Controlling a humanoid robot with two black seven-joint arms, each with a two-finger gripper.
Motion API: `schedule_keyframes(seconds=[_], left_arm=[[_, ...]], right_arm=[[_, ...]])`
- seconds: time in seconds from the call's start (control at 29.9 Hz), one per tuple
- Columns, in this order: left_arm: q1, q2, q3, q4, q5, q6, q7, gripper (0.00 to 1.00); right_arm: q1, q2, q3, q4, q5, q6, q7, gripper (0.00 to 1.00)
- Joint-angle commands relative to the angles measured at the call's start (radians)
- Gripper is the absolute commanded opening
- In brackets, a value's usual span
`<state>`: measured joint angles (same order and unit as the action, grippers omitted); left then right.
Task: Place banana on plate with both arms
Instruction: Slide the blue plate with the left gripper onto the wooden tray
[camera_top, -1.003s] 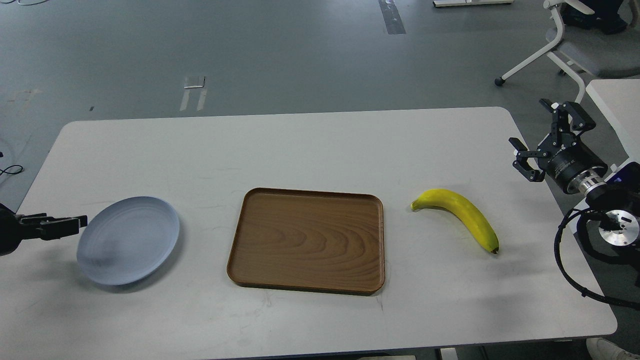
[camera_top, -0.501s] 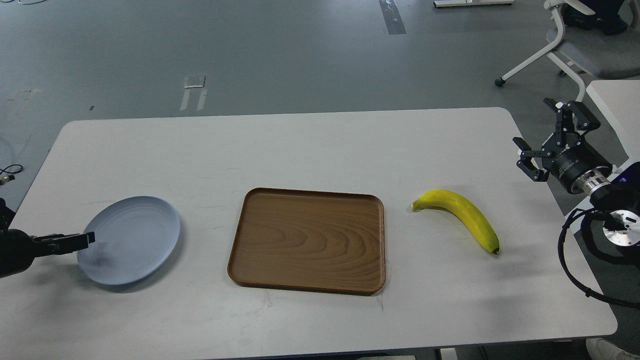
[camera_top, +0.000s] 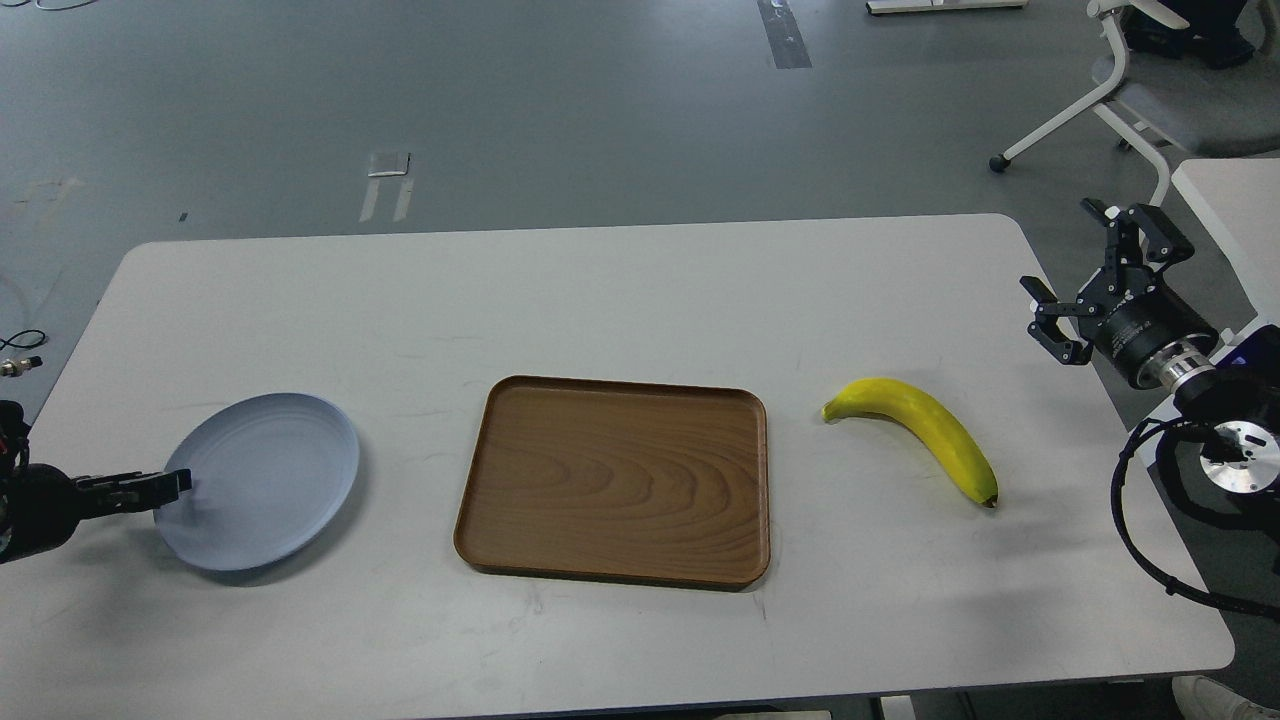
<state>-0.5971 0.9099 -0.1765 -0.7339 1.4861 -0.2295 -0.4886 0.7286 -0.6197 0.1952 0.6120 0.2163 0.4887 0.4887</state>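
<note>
The yellow banana (camera_top: 925, 430) lies on the white table (camera_top: 640, 290), right of the wooden tray. The pale grey-blue plate (camera_top: 265, 480) sits at the table's left. My left gripper (camera_top: 165, 487) reaches in from the left edge, and its tips overlap the plate's left rim. It is seen side-on as one dark bar, so its opening does not show. My right gripper (camera_top: 1058, 246) is open and empty. It hovers off the table's right edge, up and to the right of the banana.
A brown wooden tray (camera_top: 612, 480) lies in the table's middle, between plate and banana. A white office chair (camera_top: 1130, 90) and a second table corner (camera_top: 1230, 200) stand behind the right arm. Cables loop below the right wrist (camera_top: 1140, 540).
My left gripper moved down and right, from beside the plate to its left rim. The right gripper shifted only slightly. Banana, plate and tray stayed put.
</note>
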Motion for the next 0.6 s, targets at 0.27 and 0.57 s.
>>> schedule_keyframes(seconds=[0.27, 0.57], left_arm=[[-0.018, 0.001, -0.001, -0.001, -0.006, -0.001, 0.0, 0.0], [-0.252, 0.007, -0.001, -0.084, -0.099, -0.186, 0.0, 0.0]], right_arm=[[0.0, 0.0, 0.003, -0.001, 0.0, 0.0, 0.0, 1.0], [0.0, 0.0, 0.003, -0.003, 0.0, 0.0, 0.0, 1.0]])
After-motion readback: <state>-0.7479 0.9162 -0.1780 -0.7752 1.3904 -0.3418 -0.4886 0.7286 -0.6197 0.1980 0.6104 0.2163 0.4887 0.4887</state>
